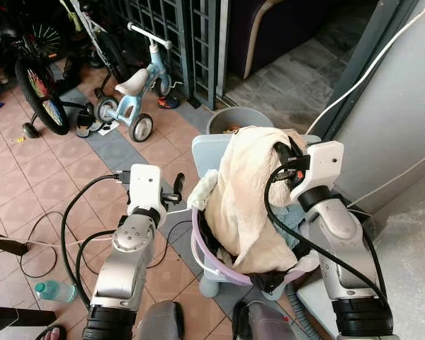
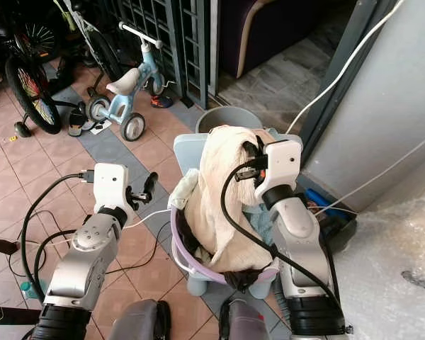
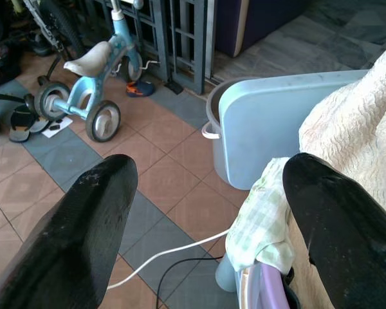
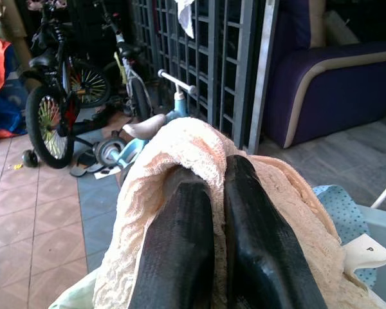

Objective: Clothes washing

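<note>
A large cream textured cloth [image 1: 244,195] is lifted out of a laundry basket with a purple rim [image 1: 198,249], hanging in a tall fold over the other clothes. My right gripper [image 4: 215,174] is shut on the cloth's top fold, above the basket's far right side. A pale green checked cloth [image 3: 260,219] hangs over the basket's left rim. My left gripper [image 3: 209,168] is open with nothing in it, just left of the basket at rim height. A blue dotted garment [image 4: 338,206] lies under the cream cloth.
The basket sits on a light blue plastic stool [image 1: 209,152]; a grey bucket [image 1: 237,117] stands behind it. A blue tricycle [image 1: 131,92] and a bicycle [image 1: 39,85] stand far left. Cables [image 1: 35,244] and a bottle [image 1: 53,290] lie on the tiles. A plastic-wrapped surface [image 1: 411,269] is at right.
</note>
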Controlling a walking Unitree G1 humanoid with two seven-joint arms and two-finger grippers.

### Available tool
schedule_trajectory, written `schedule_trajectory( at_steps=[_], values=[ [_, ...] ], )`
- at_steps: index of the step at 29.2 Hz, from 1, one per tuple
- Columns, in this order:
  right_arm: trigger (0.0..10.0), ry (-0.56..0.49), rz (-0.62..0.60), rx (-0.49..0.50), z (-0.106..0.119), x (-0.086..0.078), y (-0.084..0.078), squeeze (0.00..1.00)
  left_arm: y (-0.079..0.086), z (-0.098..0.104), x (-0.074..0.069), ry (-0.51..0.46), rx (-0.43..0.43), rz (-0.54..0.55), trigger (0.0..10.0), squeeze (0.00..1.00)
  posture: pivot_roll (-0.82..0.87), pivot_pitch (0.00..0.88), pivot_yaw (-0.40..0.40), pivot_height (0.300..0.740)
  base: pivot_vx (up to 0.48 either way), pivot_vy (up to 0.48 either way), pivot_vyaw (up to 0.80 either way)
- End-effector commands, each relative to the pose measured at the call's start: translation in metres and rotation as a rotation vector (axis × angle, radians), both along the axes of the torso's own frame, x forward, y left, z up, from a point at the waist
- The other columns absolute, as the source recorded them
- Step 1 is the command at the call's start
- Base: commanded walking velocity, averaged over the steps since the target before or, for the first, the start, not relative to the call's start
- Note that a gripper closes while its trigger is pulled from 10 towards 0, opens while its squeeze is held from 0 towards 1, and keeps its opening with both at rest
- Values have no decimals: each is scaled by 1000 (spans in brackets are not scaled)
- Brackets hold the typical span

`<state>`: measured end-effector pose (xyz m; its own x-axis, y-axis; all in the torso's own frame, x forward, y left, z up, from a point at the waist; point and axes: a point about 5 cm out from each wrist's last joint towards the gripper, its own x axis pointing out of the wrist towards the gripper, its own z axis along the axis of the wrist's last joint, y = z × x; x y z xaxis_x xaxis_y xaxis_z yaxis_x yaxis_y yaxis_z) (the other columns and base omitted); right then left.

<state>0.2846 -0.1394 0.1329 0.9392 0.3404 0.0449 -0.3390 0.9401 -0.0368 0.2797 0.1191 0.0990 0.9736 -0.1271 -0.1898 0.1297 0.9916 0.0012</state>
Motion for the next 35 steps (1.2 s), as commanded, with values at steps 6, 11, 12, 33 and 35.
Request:
schedule_trajectory(
  at_steps=[6,11,12,33,35],
  values=[
    [10000,290,242,-403,-58,-32,3,212,4,-7,-4,21,17,-7,10000,0,5,82,34,740,0,0,0],
    [10000,388,247,-689,-81,-36,-25,1000,4,-7,-3,21,13,-8,10000,0,0,91,34,740,0,0,0],
    [10000,379,257,-742,-82,-35,-29,1000,4,-7,-4,23,12,-9,10000,0,-1,93,35,740,0,0,0],
    [10000,262,184,-542,-36,24,-32,1000,4,-10,-7,34,23,-22,10000,0,18,102,27,740,0,0,0],
    [10000,257,168,-544,-42,24,-23,1000,4,-9,-7,34,24,-23,10000,0,23,104,26,740,0,0,0]
  ],
)
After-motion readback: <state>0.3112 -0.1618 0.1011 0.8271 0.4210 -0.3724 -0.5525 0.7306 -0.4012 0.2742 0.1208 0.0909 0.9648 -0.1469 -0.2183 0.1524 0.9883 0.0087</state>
